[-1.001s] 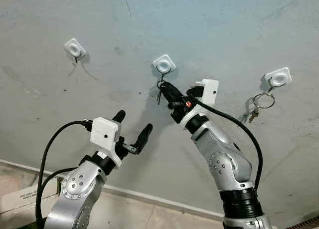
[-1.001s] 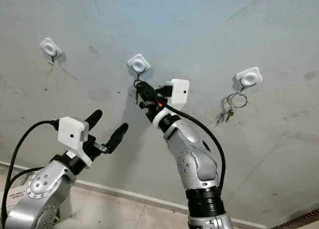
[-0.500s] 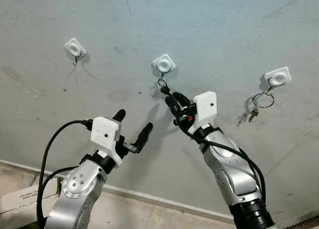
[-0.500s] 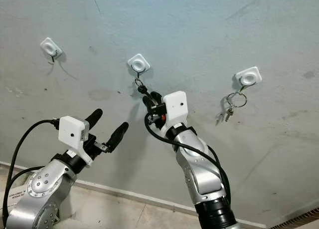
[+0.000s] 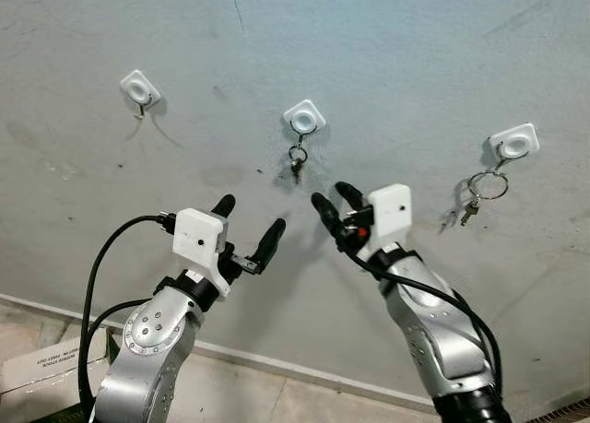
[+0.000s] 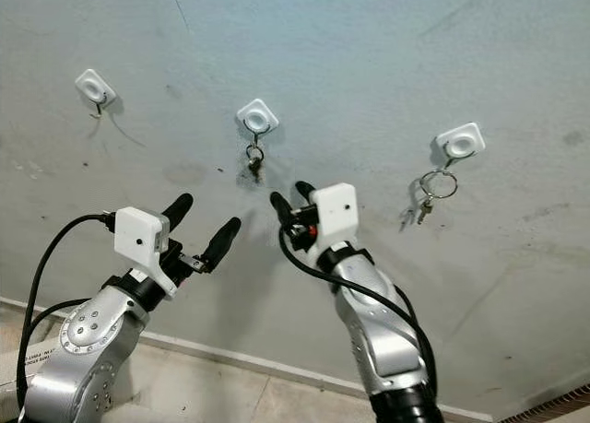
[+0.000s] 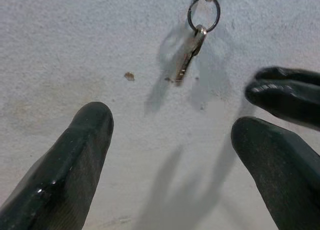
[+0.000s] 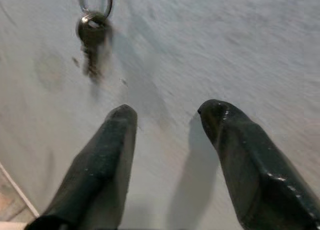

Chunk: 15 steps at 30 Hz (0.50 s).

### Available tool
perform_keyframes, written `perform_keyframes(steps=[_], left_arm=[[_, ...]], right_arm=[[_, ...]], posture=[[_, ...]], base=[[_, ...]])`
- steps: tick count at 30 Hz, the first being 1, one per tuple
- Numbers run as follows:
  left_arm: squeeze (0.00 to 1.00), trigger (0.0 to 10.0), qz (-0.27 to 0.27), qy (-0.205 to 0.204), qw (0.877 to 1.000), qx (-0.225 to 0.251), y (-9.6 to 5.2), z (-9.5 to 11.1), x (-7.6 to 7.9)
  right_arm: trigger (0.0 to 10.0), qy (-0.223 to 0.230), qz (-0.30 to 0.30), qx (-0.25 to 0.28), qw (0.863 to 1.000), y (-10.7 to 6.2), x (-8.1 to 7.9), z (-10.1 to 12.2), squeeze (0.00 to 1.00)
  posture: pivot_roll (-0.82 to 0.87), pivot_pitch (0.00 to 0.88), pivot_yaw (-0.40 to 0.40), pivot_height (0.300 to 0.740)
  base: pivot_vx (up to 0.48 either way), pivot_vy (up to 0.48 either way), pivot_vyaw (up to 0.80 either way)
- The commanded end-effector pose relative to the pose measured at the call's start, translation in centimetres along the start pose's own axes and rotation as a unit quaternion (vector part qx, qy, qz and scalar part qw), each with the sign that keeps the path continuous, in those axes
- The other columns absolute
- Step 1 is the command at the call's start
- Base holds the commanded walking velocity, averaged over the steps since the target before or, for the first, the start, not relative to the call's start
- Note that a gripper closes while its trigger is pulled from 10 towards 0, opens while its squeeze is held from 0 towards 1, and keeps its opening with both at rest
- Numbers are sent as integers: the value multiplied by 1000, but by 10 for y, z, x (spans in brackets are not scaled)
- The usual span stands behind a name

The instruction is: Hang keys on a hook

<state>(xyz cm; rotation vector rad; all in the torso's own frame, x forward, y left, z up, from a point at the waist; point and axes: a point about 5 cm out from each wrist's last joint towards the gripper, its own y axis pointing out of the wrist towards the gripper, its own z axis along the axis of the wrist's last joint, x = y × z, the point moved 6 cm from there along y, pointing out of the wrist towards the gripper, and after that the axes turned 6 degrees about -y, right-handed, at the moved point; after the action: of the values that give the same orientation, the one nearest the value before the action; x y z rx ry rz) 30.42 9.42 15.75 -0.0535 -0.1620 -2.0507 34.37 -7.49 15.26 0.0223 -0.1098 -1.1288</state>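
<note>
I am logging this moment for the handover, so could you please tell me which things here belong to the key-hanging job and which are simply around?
Belonging to the job:
- key hanging by its ring on the middle hook
- right gripper, open, just below the key
- left gripper, open, lower left

Simply around:
- left hook
- right hook with a key ring
- cardboard box on the floor

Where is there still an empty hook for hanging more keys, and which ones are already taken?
The left hook on the wall looks bare. The middle hook holds a key; the right hook holds a key ring. It is crowded below the middle hook, where the open right gripper and left gripper hover.
</note>
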Motion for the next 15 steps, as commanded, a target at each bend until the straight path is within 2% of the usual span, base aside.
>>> perform_keyframes(steps=[1,4,6,10,12,15], left_arm=[[0,10000,1,4,1000,2,1,0,0],[0,10000,-1,6,1000,2,3,0,-3],[0,10000,-1,27,1000,1,7,3,-6],[0,10000,16,29,999,4,9,8,-16],[0,10000,40,32,999,-9,5,3,-24],[0,10000,58,29,998,-15,0,1,-30]], right_arm=[[10000,-8,-59,-9,998,-14,30,-1,1000],[10000,-9,-77,-11,997,-21,36,1,1000],[10000,-29,-70,-8,997,-27,35,6,1000],[10000,-11,-55,-16,998,-39,32,4,1000],[10000,-13,-58,-35,998,-53,34,-7,1000],[10000,-17,-58,-47,997,-62,34,-10,1000]], posture=[[61,0,-7,740],[45,0,8,740],[46,0,11,740],[52,0,4,740],[60,0,-6,740],[56,0,-4,740]], base=[[0,0,0],[0,0,0],[0,0,0],[0,0,0],[0,0,0],[0,0,0]])
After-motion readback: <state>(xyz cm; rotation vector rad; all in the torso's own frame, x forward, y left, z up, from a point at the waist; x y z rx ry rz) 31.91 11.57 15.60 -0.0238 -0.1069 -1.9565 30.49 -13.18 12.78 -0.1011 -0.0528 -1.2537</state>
